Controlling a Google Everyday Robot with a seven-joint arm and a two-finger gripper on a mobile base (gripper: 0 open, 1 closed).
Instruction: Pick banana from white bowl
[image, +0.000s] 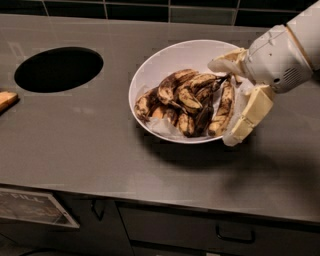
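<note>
The white bowl (165, 60) stands on the grey countertop and holds several spotted bananas on a crumpled white liner. The darkest banana (203, 117), nearly all black-brown, lies in the right half of the pile between yellower ones. My gripper (224, 101) is at the bowl's right side, open wide. One cream finger (225, 61) reaches over the far right rim. The other finger (247, 117) hangs by the near right rim. The rightmost banana (223, 107) lies between the two fingers. The gripper holds nothing.
A dark round hole (59, 69) is cut in the countertop at the left. A tan object (6, 100) pokes in at the left edge. Black wall tiles run along the back. Below the counter's front edge are drawers with a handle (235, 234).
</note>
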